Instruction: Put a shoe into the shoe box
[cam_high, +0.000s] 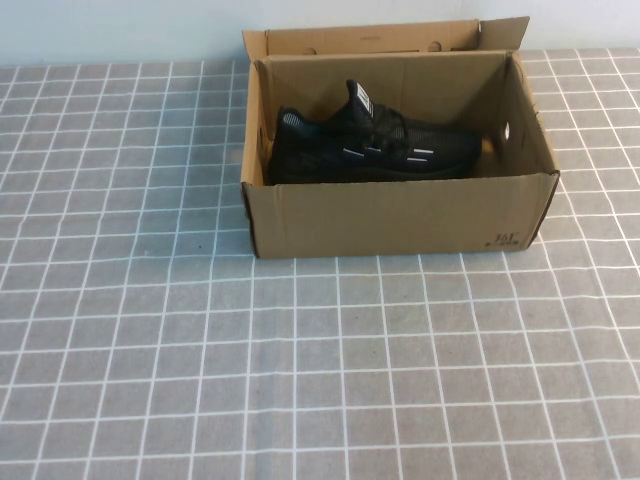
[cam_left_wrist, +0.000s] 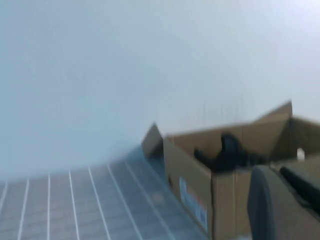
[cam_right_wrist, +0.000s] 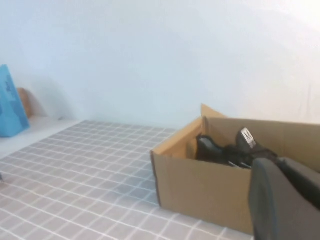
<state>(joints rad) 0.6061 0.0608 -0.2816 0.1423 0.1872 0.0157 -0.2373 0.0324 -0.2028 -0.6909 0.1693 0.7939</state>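
The black knit sneaker (cam_high: 372, 148) lies on its side inside the open brown cardboard shoe box (cam_high: 400, 215) at the far middle of the table, toe toward the right. The box's flaps stand open. Neither gripper shows in the high view. The left gripper (cam_left_wrist: 280, 205) shows as a grey part at the edge of the left wrist view, apart from the box (cam_left_wrist: 192, 187) and the shoe (cam_left_wrist: 227, 152). The right gripper (cam_right_wrist: 285, 200) shows the same way in the right wrist view, a short way from the box (cam_right_wrist: 200, 185) and the shoe (cam_right_wrist: 225, 147).
The table is covered with a grey cloth with a white grid (cam_high: 300, 370). A pale wall runs behind the box. A blue object (cam_right_wrist: 10, 107) stands far off on a ledge in the right wrist view.
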